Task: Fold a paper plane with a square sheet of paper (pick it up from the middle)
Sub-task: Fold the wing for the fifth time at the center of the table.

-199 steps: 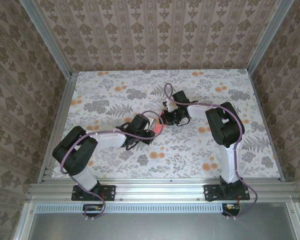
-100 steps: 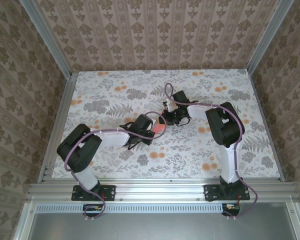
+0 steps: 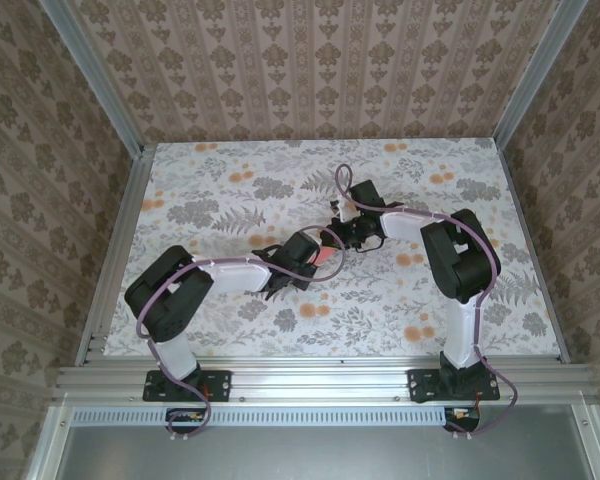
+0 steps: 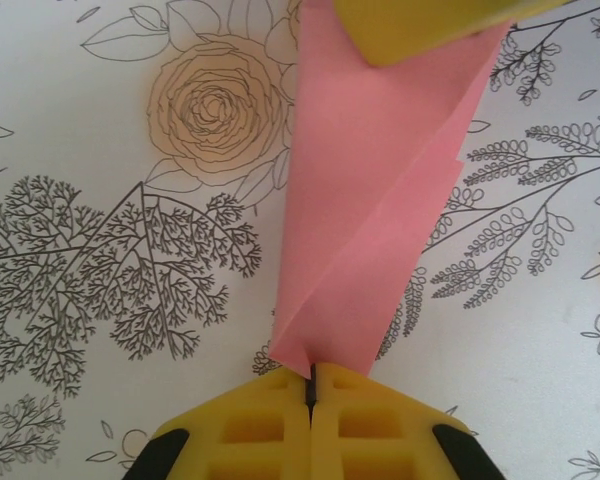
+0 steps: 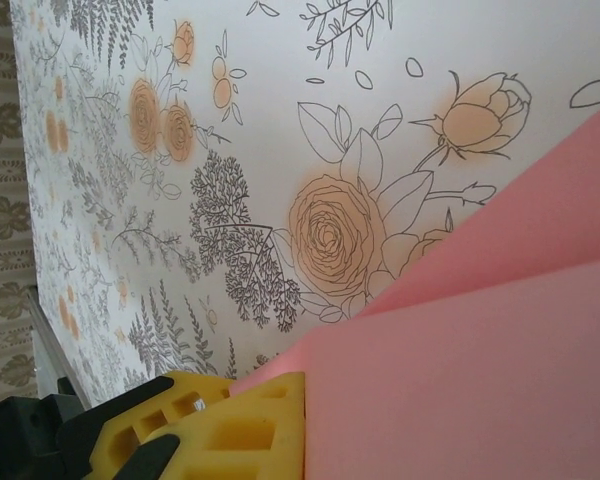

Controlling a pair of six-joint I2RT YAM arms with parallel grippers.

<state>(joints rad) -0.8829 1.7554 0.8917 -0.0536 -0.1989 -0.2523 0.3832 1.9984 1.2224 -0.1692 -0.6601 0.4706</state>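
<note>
The pink sheet of paper (image 4: pixel 380 200) is folded into a long tapering shape with a lengthwise crease and hangs just over the flowered tabletop (image 4: pixel 100 150). My left gripper (image 4: pixel 311 372) is shut on its narrow end, yellow jaws pressed together. My right gripper (image 5: pixel 305 385) is shut on the wider end of the paper (image 5: pixel 480 360), and its yellow finger (image 4: pixel 420 25) shows at the top of the left wrist view. From above, the left gripper (image 3: pixel 313 258) and right gripper (image 3: pixel 338 238) meet at mid-table with a sliver of pink paper (image 3: pixel 323 254) between them.
The flowered tabletop (image 3: pixel 230 190) is walled by patterned panels, with aluminium rails along its left edge (image 3: pixel 115 250) and right edge (image 3: pixel 528 250). Both arms reach inward from the near edge, and a purple cable (image 3: pixel 338 185) loops over the right arm.
My left gripper has closed on the paper's narrow end. The right arm has shifted slightly right, still gripping the paper.
</note>
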